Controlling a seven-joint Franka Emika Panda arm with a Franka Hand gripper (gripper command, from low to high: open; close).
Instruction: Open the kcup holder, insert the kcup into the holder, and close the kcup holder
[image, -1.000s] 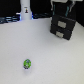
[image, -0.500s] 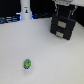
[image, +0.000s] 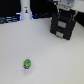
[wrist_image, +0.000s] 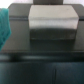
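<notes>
The drawer box is sitting on the white table toward the exterior view's upper right, a black boxy unit with two protruding light-grey handles showing on its front, one above the other. Whether its drawer is pulled out at all is not resolving at this sharpness; the front is reading as flush. The robot arm is hanging directly over the drawer box, its pale body partly overlapping the top edge of the box, but the claw itself is not separating from the dark box in the exterior view, so I cannot tell whether the fingers are wide or narrow. The wrist view is showing only a blurred grey handle on the dark drawer front, with a teal fingertip at one edge. The pod is lying on the table well apart from the drawer box, toward the lower left in the exterior view, bright green with a bluish-white bit, resting free with nothing touching it. A white post with a small dark mark is standing at the far edge of the table, toward the exterior view's upper left.
</notes>
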